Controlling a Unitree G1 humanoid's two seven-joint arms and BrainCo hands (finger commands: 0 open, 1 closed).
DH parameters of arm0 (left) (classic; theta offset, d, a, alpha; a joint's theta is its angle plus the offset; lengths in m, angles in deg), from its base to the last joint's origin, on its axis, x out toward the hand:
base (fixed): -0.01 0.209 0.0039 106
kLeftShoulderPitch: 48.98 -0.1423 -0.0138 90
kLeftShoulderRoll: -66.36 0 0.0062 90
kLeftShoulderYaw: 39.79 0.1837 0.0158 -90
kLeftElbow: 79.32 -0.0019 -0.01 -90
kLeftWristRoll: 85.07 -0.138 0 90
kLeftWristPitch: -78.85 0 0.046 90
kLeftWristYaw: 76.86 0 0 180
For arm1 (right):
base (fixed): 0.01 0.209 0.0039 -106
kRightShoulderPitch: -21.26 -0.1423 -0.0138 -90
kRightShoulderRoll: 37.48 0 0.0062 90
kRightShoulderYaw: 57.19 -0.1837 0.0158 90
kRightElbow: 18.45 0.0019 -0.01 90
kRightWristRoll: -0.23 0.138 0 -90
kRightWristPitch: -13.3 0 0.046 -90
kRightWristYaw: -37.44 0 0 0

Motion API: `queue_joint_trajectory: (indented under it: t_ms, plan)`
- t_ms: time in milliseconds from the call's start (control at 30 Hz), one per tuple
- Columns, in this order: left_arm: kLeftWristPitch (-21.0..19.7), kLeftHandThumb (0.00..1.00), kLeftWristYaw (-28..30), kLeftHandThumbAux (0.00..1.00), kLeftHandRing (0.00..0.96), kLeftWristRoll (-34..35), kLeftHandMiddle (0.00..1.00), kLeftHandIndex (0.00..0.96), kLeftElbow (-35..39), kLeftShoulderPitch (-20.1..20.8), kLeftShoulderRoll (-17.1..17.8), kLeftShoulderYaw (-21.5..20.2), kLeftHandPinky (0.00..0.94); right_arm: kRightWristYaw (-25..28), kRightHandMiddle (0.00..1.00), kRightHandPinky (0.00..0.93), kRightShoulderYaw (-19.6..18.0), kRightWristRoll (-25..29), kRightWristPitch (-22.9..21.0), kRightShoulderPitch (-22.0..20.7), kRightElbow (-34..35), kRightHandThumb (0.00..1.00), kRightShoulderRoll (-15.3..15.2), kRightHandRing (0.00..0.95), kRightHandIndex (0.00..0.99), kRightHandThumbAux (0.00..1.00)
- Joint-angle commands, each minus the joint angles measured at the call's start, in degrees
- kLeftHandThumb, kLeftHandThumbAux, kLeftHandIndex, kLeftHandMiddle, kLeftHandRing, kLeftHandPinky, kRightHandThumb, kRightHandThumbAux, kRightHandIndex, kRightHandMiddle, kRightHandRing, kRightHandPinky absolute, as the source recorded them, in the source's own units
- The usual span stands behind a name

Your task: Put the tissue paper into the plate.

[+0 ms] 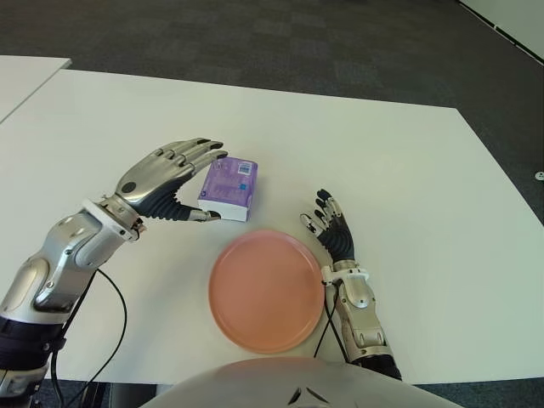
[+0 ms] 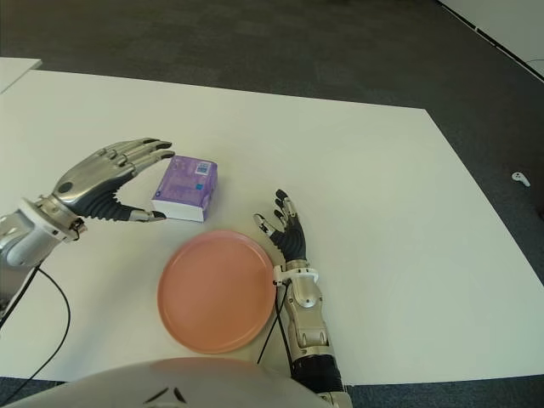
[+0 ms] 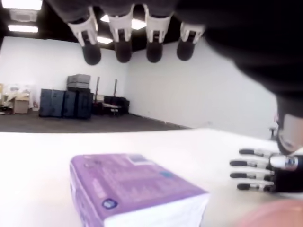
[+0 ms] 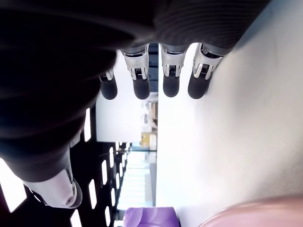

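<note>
**Left hand poised at tissue pack, grasp not yet made**

Pink plate (image 1: 267, 291) sits nearest, close to the table's near edge, nothing in it. Just beyond its far-left rim lies the tissue paper (image 1: 229, 189), a purple pack with a white side, flat on the table (image 1: 408, 170) and clear of the plate.

Left hand (image 1: 170, 180) is at the pack's left side: fingers stretched out above its top, thumb low near the near-left corner. Left wrist view shows the fingertips (image 3: 123, 49) hanging well above the pack with air between, so the hand is spread, holding nothing. Whether the thumb touches the pack, cannot tell.

Right hand (image 1: 330, 228) shows just right of the plate, fingers spread, idle, nothing in it.

Step in hand, by my reading: the approach to grasp. Next move calls for lowering and closing fingers and thumb across the pack, then a lift and a short carry toward the near edge, over the plate rim. The pack looks light and may slide if pushed sideways.

Surface: plain white table, otherwise bare. Beyond its far edge, dark carpet (image 1: 255, 34); a second white table (image 1: 25, 72) shows at far left.
</note>
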Motion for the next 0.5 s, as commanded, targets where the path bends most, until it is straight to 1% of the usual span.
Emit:
queue_joint_trajectory:
  t_ms: [33, 133, 233, 400, 500]
  plan:
    - [3.46, 0.11, -5.45, 0.419, 0.0, -7.51, 0.0, 0.0, -7.82, 4.6, 2.83, 3.34, 0.0, 0.79, 0.013, 0.0, -0.05, 0.54, -2.05, 1.63, -3.79, 0.064, -0.17, 0.0, 0.004, 0.7]
    - [5.02, 0.097, -9.6, 0.418, 0.0, -11.15, 0.0, 0.0, -13.73, 8.4, 4.06, 5.29, 0.0, 1.0, 0.012, 0.0, -0.1, 0.63, -1.78, 1.46, -4.2, 0.06, -0.21, 0.0, 0.005, 0.699]
    - [5.13, 0.083, -13.25, 0.418, 0.0, -15.08, 0.0, 0.0, -18.7, 12.4, 4.91, 7.6, 0.0, 1.16, 0.011, 0.0, -0.1, 0.62, -1.57, 1.37, -4.51, 0.055, -0.24, 0.0, 0.005, 0.697]
    - [4.28, 0.048, -17.64, 0.413, 0.0, -18.22, 0.0, 0.0, -23.33, 14.87, 5.19, 10.33, 0.0, 1.25, 0.006, 0.0, -0.08, 0.41, -1.41, 1.27, -4.82, 0.042, -0.42, 0.0, 0.001, 0.688]
    - [3.52, 0.037, -22.29, 0.408, 0.0, -20.0, 0.0, 0.0, -26.66, 15.55, 5.1, 11.88, 0.0, 1.75, 0.002, 0.0, -0.09, 0.48, -1.06, 1.37, -4.82, 0.036, -0.82, 0.0, 0.0, 0.678]
